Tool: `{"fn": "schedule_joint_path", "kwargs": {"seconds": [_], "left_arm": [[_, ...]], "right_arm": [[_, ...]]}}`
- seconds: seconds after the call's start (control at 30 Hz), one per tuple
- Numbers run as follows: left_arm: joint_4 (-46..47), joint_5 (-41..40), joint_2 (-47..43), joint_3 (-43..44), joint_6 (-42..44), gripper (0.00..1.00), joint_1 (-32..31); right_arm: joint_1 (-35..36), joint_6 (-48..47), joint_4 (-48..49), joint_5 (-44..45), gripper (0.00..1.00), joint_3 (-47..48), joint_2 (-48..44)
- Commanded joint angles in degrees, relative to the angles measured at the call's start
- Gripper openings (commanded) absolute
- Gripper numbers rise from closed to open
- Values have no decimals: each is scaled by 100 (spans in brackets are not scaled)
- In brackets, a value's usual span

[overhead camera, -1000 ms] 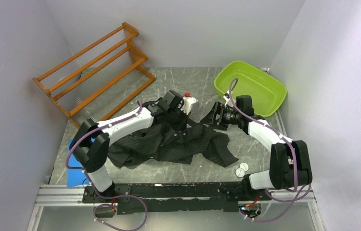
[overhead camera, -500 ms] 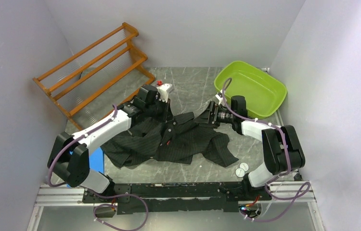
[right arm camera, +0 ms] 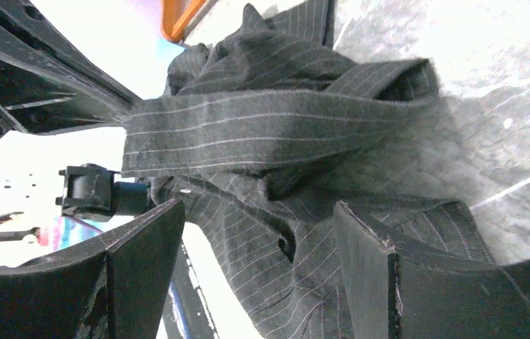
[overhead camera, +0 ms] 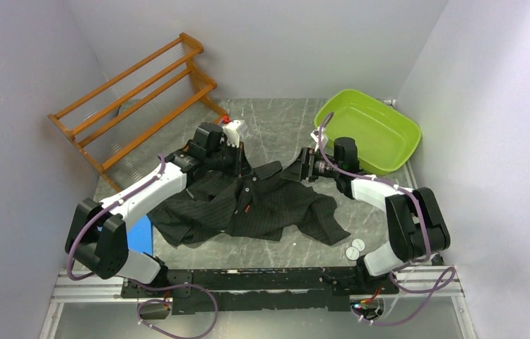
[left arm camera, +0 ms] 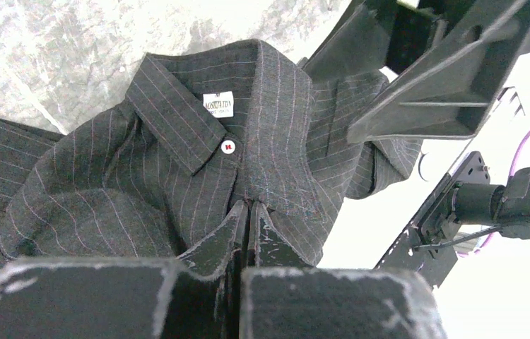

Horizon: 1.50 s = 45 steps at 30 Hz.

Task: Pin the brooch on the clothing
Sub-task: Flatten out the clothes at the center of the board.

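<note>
Found the shirt crumpled at the centre of the table, collar toward the far edge. Noted left gripper pinched tight on fabric just below the collar. Noted right gripper spread wide over a folded part, toward the far-right corner.

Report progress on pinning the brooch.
Done: nothing pinned; no brooch shows on the shirt. In hand: left tool shut on the fabric below the collar; right tool open near a fold of it. Left: fetch a brooch, possibly one of the two white discs near the right base, and pin it.
</note>
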Motion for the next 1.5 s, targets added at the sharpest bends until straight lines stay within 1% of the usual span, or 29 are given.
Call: {"fn": "schedule_joint_path", "kwargs": {"seconds": [0.0,0.1,0.33,0.43,0.57,0.63,0.7,0.73,0.8,0.83,0.9,0.93,0.97,1.0,1.07,1.13,1.2,1.27,1.3,1.4,1.47], "left_arm": [[274,188,-226,-22,-76,3,50],[347,243,-217,-47,-110,3,68],[531,333,-182,-117,-271,2,96],[632,379,-163,-151,-342,3,101],[723,356,-150,-147,-382,3,106],[700,346,-143,-116,-366,3,114],[643,330,-131,-93,-360,3,127],[608,310,-134,-86,-348,3,133],[489,220,-159,-68,-340,14,160],[389,149,-180,-54,-315,23,178],[91,-87,-248,-4,-261,48,208],[-95,-258,-294,22,-223,60,218],[-273,-440,-367,42,-190,71,227],[-459,-647,-438,48,-146,77,228],[-878,-972,-580,55,-30,82,237],[-1358,-1157,-683,73,103,83,230],[-1867,-1230,-725,88,168,82,233],[-2209,-1119,-720,-27,120,77,231],[-2318,-997,-716,-116,66,74,222],[-2368,-527,-744,-528,-211,68,88],[-2214,-345,-776,-816,-440,67,-234]], "right_arm": [[-15,-759,-167,545,80,209,-516],[-14,-816,-67,445,80,260,-394],[83,-479,481,-349,77,485,380],[189,-268,757,-624,75,478,515],[449,-107,971,-764,72,503,630],[581,-14,1092,-755,68,532,691],[640,193,1332,-736,57,524,752],[651,299,1453,-730,50,507,786],[648,404,1549,-664,35,476,829],[652,372,1481,-629,27,487,836],[644,223,1173,-571,10,535,797],[648,127,1009,-549,4,552,748],[644,43,826,-538,0,541,672],[646,-42,654,-503,0,506,567],[648,-211,262,-476,0,381,276],[648,-419,-295,-352,0,273,-11],[652,-606,-828,-49,0,146,-289],[653,-705,-1298,214,0,18,-534],[653,-710,-1452,301,0,-58,-640],[653,-638,-1865,593,0,-179,-847],[653,-618,-2216,788,0,-179,-908]]}}
